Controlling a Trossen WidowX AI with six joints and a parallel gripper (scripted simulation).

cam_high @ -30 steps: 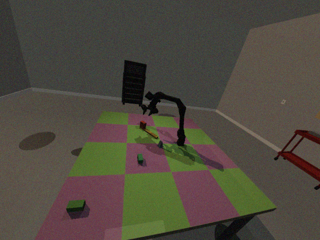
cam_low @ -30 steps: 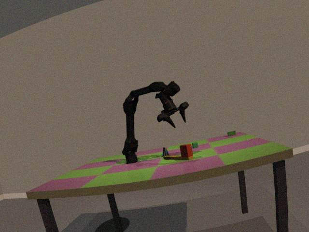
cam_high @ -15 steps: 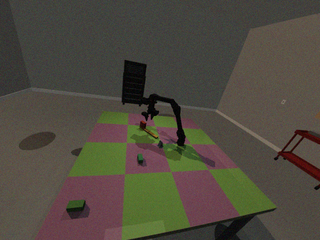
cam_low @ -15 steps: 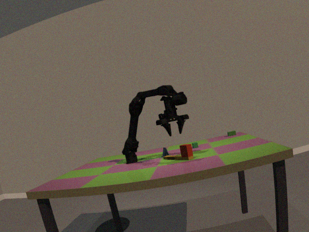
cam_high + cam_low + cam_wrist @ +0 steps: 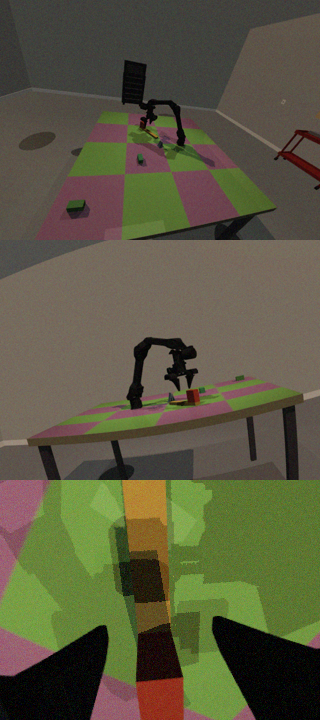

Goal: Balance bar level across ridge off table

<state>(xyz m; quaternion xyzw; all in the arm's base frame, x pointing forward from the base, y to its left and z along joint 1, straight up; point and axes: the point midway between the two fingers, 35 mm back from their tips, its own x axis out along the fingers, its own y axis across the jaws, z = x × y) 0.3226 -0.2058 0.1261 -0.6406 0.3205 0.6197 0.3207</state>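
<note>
The orange bar (image 5: 152,133) (image 5: 175,403) (image 5: 145,500) lies flat on the checkered table, with a red block (image 5: 142,124) (image 5: 193,396) (image 5: 161,700) standing on one end. The small grey-blue ridge (image 5: 160,144) (image 5: 170,397) stands on the table near the bar's other end, apart from the red block. My gripper (image 5: 147,124) (image 5: 184,389) (image 5: 160,627) is open and empty, pointing down above the bar close to the red block. In the wrist view the fingers are on either side of the bar's line. Shadow darkens the bar's middle.
A green block (image 5: 140,158) (image 5: 201,390) stands on the table beyond the ridge, and another green block (image 5: 75,205) (image 5: 239,378) lies farther off. A red cart (image 5: 301,161) and a dark shelf-like unit (image 5: 134,82) are away from the table.
</note>
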